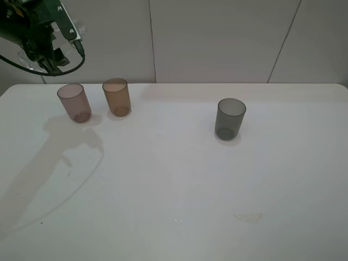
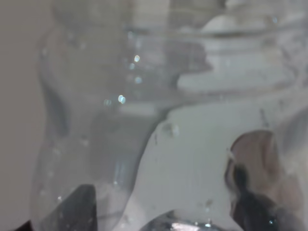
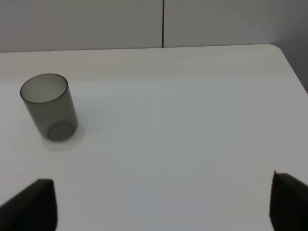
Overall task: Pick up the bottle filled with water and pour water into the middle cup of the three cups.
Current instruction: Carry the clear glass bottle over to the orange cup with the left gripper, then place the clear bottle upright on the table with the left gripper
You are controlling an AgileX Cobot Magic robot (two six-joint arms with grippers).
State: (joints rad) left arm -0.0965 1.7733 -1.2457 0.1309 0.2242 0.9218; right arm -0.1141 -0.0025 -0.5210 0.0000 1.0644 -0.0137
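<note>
Far left, raised off the worktop [image 1: 179, 185]: your left jaws are clenched on the clear bottle [image 2: 144, 120], which fills the wrist view; its tilt can't be told. Next, standing on the worktop, the pink cup [image 1: 74, 102], and the amber middle cup [image 1: 117, 97] just beside it, both upright. The grey cup [image 1: 230, 118] stands well apart, right of centre. Your right jaws, seen only from the wrist, are spread wide and hold nothing.

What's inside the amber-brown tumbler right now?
Nothing solid shows inside the translucent amber-brown plastic tumbler; its base shows through the wall. Clear water, if any, cannot be made out.
</note>
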